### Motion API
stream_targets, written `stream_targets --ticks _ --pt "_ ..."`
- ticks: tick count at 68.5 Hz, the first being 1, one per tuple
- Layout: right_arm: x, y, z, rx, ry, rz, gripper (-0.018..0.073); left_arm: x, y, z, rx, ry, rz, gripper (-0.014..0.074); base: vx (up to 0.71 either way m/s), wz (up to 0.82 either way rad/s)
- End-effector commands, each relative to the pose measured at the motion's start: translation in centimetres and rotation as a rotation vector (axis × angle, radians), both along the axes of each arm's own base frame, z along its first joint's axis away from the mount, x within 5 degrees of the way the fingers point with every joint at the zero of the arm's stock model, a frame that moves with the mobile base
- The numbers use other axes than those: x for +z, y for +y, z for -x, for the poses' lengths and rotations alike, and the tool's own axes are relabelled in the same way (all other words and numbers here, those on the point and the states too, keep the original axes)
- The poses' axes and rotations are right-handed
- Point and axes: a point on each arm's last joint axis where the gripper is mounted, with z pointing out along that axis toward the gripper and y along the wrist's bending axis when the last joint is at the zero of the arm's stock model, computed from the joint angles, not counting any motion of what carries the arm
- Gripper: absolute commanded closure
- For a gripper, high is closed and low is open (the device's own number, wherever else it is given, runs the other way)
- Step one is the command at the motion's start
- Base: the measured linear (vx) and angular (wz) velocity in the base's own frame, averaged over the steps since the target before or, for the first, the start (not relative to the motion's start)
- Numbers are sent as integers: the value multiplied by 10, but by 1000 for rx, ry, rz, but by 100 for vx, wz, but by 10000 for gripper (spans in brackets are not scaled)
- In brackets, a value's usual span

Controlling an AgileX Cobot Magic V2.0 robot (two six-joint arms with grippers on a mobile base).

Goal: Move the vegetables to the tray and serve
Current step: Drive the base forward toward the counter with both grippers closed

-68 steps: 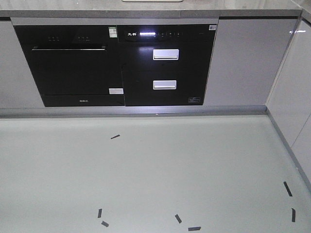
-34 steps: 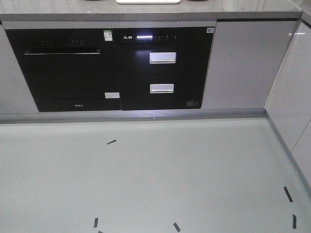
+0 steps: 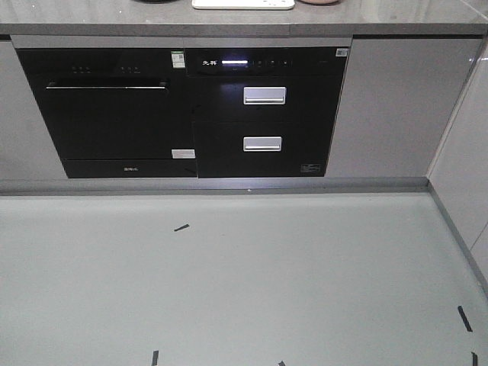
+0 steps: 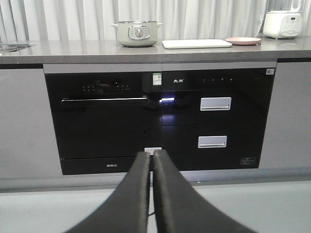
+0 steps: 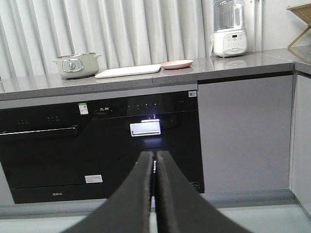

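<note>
The cream tray [image 4: 197, 43] lies flat on the grey counter above the black appliances; it also shows as a tray [image 5: 128, 71] in the right wrist view and as a tray edge [image 3: 242, 4] at the top of the front view. No vegetables show in any view. My left gripper [image 4: 152, 154] is shut with nothing in it, well short of the counter and below its height. My right gripper [image 5: 155, 154] is shut and empty too, pointing at the appliance front.
A pale green pot [image 4: 137, 33] stands left of the tray and a round pink plate [image 4: 242, 40] right of it. A white blender [image 5: 229, 30] stands further right. Black built-in oven [image 3: 107, 114] and drawer unit [image 3: 263, 118] fill the cabinet front. Black tape marks [image 3: 181, 227] dot the floor.
The front view has shifted: the cabinets now sit lower and slightly right in the picture, and the counter top with the tray edge and pink plate shows more.
</note>
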Motion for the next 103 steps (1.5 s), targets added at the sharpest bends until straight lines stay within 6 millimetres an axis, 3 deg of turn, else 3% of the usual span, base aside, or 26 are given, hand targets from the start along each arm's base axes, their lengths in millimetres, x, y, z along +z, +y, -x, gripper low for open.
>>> stream_targets --ticks 1,103 --pt "2 1 0 2 -66 15 561 -2 0 0 3 -61 3 602 9 6" --pt "2 1 0 2 -65 15 561 -2 0 0 3 -61 3 602 12 -1"
